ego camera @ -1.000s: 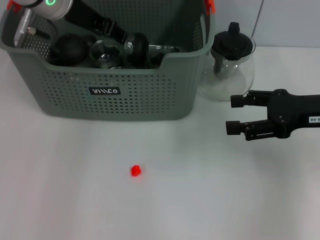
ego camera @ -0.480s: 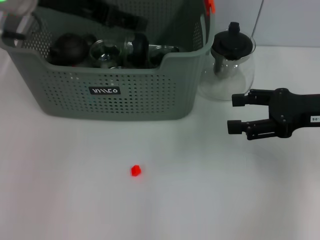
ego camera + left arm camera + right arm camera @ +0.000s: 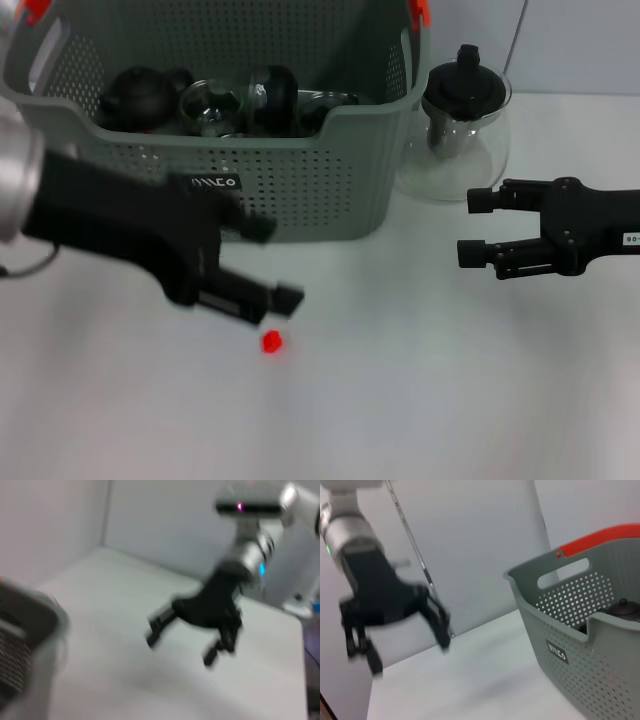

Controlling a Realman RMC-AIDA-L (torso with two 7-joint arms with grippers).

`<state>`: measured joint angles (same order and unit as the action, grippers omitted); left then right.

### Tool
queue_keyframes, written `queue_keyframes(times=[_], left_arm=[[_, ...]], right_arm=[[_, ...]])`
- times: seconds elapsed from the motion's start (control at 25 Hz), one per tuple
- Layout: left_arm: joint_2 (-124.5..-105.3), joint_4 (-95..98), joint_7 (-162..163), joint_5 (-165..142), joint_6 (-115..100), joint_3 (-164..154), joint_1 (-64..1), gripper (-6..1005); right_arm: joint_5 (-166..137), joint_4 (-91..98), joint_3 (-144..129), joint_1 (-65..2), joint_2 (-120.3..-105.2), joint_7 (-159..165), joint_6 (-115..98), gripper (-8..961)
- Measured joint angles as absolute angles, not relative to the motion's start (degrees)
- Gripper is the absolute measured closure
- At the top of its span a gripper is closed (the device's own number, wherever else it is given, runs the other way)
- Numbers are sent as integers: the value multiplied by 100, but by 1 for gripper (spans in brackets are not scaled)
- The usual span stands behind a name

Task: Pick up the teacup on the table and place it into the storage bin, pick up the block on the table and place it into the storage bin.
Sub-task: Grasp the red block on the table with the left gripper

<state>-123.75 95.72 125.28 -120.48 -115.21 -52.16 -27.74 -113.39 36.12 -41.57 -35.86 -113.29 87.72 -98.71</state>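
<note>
Head view — left gripper [image 3: 268,262], jaws spread, is still high above the table, approaching the red block [image 3: 271,342]; right gripper [image 3: 470,227] parked, also spread.

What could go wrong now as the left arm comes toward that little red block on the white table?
The small red block is tiny beside the open left gripper, so the fingers may nudge it away rather than close around it. The gripper also hangs close to the front wall of the grey-green perforated storage bin and could bump it. The right gripper sits open beside the glass teapot.
</note>
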Motion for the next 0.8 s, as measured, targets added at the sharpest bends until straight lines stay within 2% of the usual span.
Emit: queue_keyframes(times=[0.36, 0.8], left_arm=[[-12397, 7847, 11287, -13661, -10059, -6312, -3064, 166], [-12425, 6904, 10938, -14540, -8352, -7641, -3193, 170]], right_arm=[[-11364, 3576, -4167, -3579, -11375, 8792, -9806, 9], [-11365, 3572, -4164, -3558, -11455, 8831, -9790, 9]])
